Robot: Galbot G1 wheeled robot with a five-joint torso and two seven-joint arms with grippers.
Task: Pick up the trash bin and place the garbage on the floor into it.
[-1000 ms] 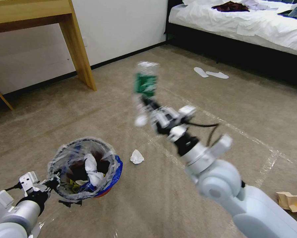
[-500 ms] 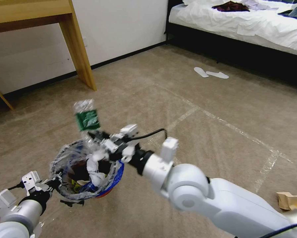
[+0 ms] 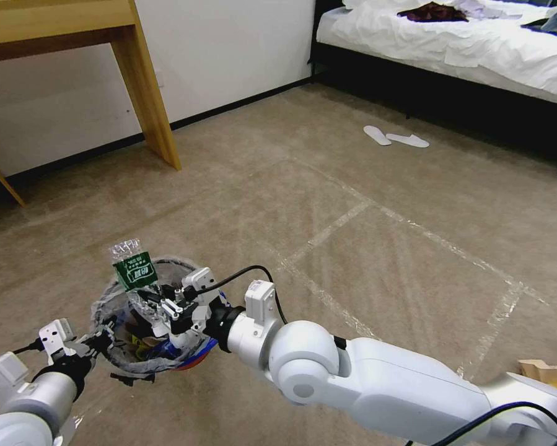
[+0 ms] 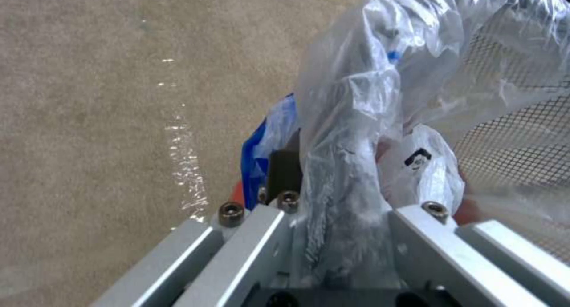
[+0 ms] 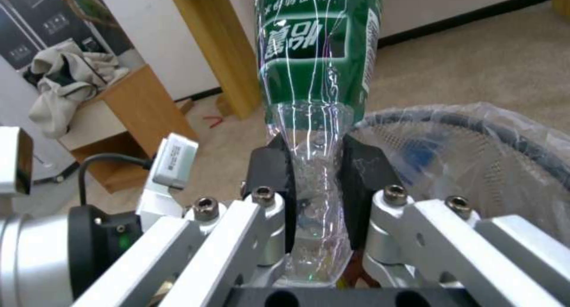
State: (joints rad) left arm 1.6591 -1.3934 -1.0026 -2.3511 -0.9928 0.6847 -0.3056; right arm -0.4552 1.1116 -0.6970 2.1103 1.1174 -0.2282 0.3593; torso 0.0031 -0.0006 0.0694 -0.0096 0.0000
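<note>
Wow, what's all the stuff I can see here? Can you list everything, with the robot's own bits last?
Mesh trash bin with dark grey rim and clear bag liner: one, raised above the carpet, litter inside.
Clear plastic bottle with green label: one, over the bin's mouth.
Brown paper bag: one, on the beige carpet at right.
Flat white slippers: two, near the bed.
White-sheeted bed: one, far right.
Wooden desk: one, far left.
Left gripper: shut on the bin's lined rim.
Right gripper: shut on the bottle.

left pincer (image 3: 101, 339) clamped low at left, right pincer (image 3: 157, 305) clamped, arm reaching across
</note>
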